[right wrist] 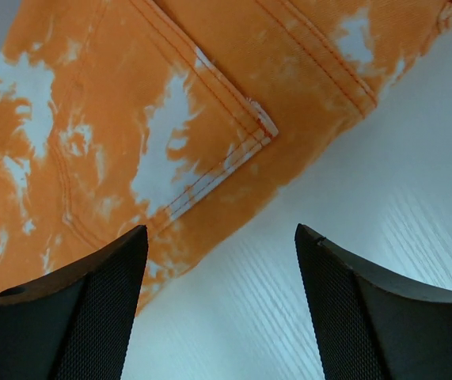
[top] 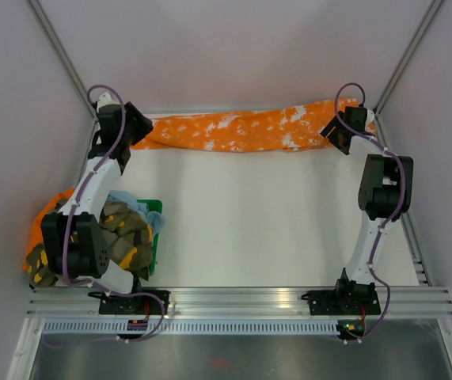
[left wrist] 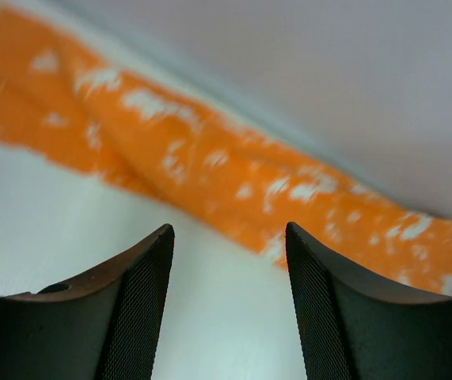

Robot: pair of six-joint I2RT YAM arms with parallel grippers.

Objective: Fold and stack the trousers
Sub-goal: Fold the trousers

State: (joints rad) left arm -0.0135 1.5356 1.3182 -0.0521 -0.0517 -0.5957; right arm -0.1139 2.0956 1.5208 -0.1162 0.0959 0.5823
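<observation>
Orange trousers with white blotches lie stretched along the table's far edge, against the back wall. My left gripper is open at their left end; in the left wrist view the fabric runs just beyond the empty jaws. My right gripper is open at their right end; in the right wrist view the waist part with a back pocket lies just ahead of the jaws. Neither gripper holds anything.
A green basket at the near left holds a heap of clothes, camouflage and light blue, with more orange cloth hanging over its left side. White walls close in the table's back and sides.
</observation>
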